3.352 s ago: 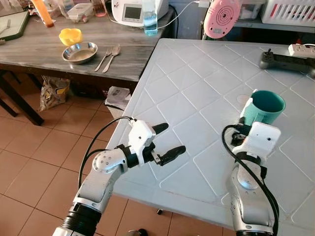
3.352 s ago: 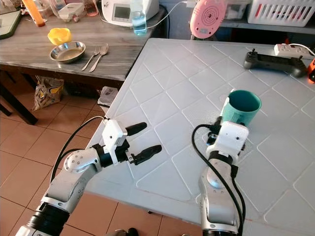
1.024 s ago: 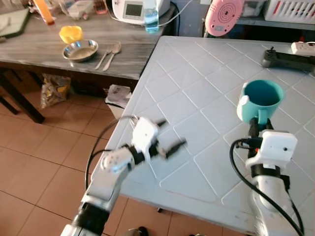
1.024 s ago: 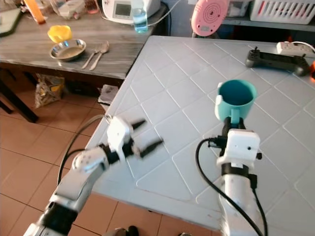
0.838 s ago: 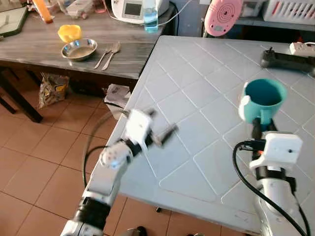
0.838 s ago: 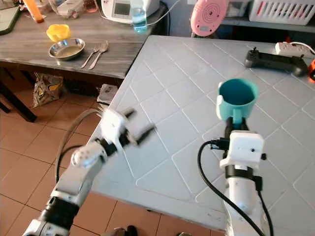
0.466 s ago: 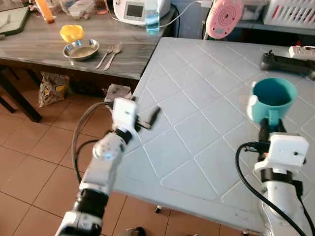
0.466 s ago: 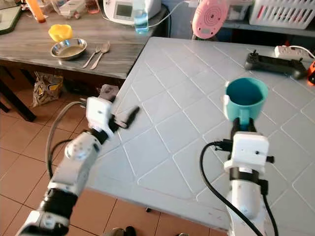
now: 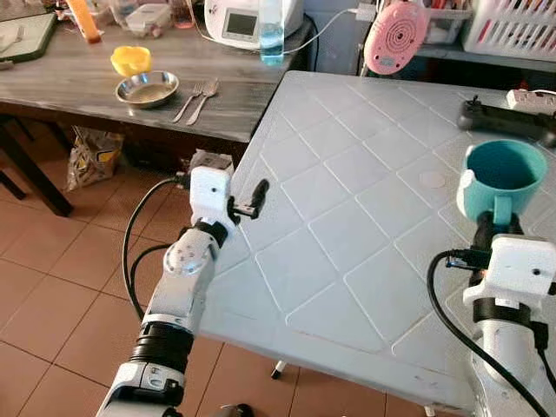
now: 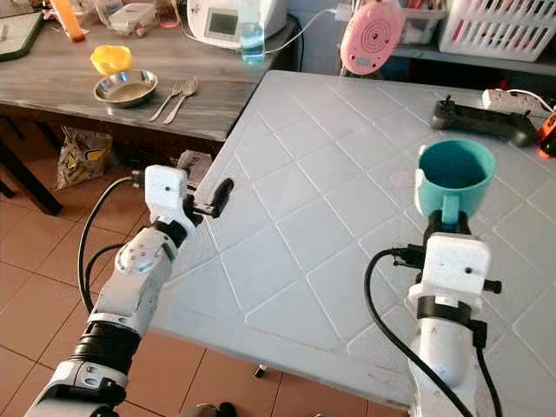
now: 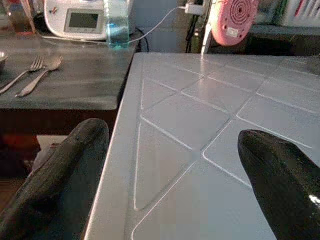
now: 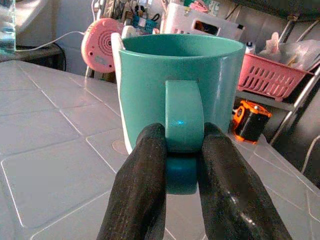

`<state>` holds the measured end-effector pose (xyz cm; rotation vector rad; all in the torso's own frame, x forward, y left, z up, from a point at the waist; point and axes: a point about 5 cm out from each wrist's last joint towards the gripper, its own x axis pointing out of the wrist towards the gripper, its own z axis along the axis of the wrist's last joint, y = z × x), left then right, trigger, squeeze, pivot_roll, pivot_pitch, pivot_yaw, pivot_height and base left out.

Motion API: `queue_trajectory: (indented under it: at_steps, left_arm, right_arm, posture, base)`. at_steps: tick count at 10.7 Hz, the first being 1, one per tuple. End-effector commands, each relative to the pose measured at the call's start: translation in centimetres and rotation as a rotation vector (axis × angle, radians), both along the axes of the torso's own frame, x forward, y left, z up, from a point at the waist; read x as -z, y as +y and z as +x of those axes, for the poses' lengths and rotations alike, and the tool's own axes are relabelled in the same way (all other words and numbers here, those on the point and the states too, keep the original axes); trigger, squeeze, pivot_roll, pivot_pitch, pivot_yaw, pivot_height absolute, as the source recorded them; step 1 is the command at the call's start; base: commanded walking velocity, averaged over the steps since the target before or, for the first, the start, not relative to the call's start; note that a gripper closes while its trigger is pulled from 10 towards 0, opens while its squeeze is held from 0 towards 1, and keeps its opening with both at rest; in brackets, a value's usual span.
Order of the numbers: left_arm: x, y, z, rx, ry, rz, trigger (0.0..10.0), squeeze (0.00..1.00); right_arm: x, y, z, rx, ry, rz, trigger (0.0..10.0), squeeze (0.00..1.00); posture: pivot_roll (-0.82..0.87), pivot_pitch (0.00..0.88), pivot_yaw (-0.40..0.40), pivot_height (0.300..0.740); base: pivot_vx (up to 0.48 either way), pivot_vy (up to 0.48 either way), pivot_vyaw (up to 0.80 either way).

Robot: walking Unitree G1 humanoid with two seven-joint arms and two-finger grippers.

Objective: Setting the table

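mug (image 9: 493, 181) held above table (image 9: 347, 226) R | side table (image 9: 95, 82) L w/ bowl (image 9: 145, 89), cutlery (image 9: 199, 97)

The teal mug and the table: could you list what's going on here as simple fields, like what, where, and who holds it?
Held item: teal mug, upright, open end up
Held by: right gripper, shut on the mug's handle
Mug position: over the white table, right side; lifted clear of the top
Left gripper: open, empty, at the table's left edge
On the white table: black controller
On the wooden side table: steel bowl, yellow cup, fork and spoon
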<state>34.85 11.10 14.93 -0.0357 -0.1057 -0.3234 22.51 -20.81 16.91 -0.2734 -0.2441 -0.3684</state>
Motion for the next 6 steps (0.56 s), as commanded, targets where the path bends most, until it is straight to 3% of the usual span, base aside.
queue_trajectory:
  at_steps: [1, 3, 6]
  left_arm:
    - [-0.29, -0.03, 0.29, -0.002, 0.002, -0.007, 10.0, 0.00]
    - [-0.26, 0.15, 0.43, -0.025, 0.007, -0.008, 10.0, 0.00]
    - [-0.20, 0.73, 0.33, -0.040, 0.007, -0.011, 10.0, 0.00]
  right_arm:
    - [-0.87, -0.07, -0.19, 0.020, -0.035, 0.002, 10.0, 0.00]
    - [-0.67, 0.11, -0.25, 0.022, -0.028, 0.004, 10.0, 0.00]
    - [-0.53, 0.15, -0.42, 0.025, -0.021, 0.004, 10.0, 0.00]
  posture:
    - [0.03, 0.083, 0.025, 0.740]
    - [0.03, 0.089, 0.032, 0.740]
    - [0.03, 0.095, 0.032, 0.740]
  base:
    - [0.000, 0.000, 0.00]
    - [0.000, 0.000, -0.53]
    - [0.000, 0.000, 0.00]
